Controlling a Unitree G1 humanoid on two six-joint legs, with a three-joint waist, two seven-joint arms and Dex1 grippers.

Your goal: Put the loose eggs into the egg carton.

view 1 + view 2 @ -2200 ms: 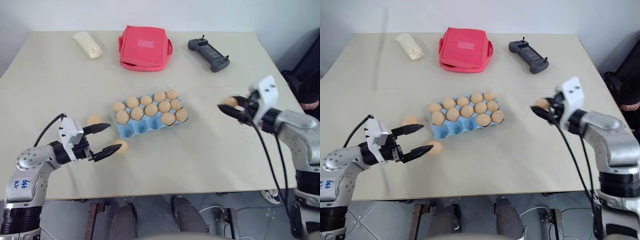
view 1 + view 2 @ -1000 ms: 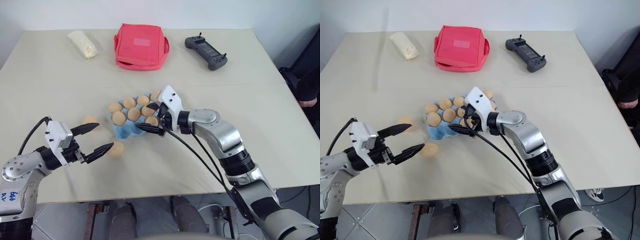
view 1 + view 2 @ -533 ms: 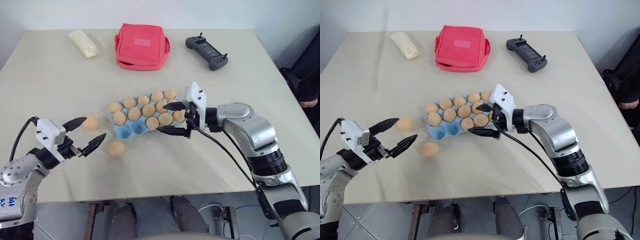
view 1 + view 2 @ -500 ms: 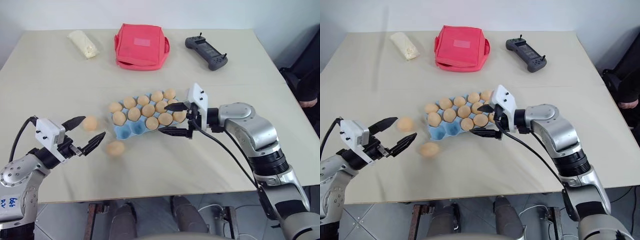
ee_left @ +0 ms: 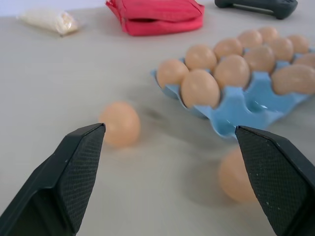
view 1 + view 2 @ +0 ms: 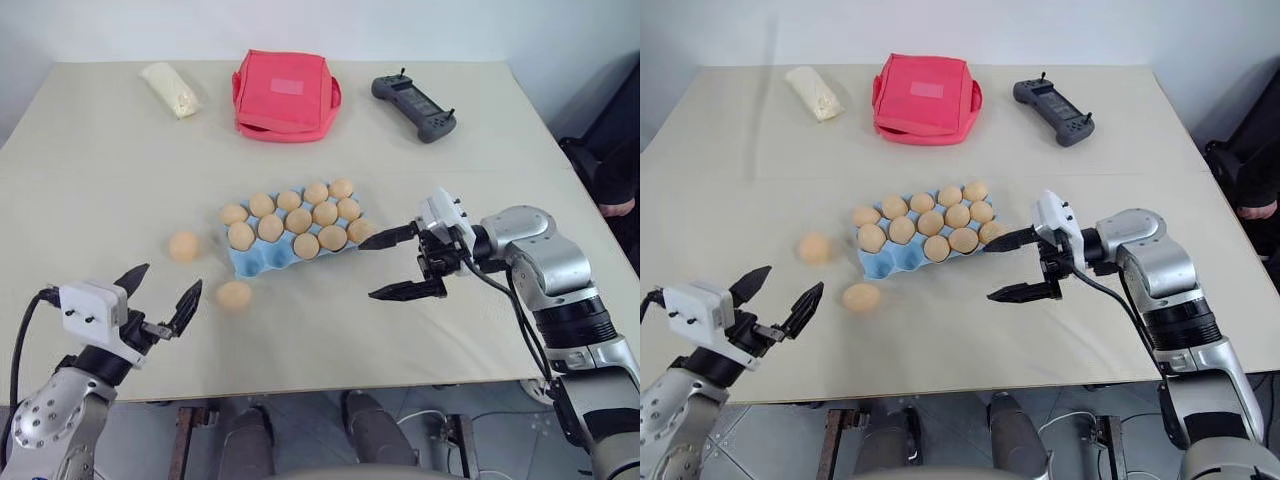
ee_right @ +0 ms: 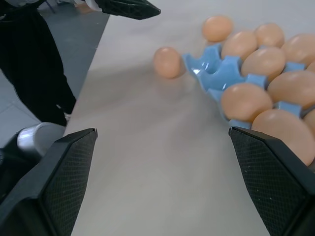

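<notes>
**Right arm has delivered and pulled clear; two eggs are yours to fetch**

Your right gripper (image 6: 397,264) has swung away from the egg carton (image 6: 262,262) and now hangs to its right, just off the near right corner, jaws spread wide and holding nothing. A second ago it was over the carton's near row, and before that it carried an egg in from the far right. That egg now sits in the carton, so count that delivery as done.

The carton lies mid-table with thirteen eggs seated and its near left cups showing bare blue (two by my count, though the angle is shallow).

Your left gripper (image 6: 160,295) has drawn back toward the near left edge, jaws wide and empty. Earlier it sat closer to the loose eggs.

Two loose eggs stay on the table left of the carton: the far loose egg (image 6: 183,246) well apart from it, and the near loose egg (image 6: 233,294) just off its near left corner.
</notes>
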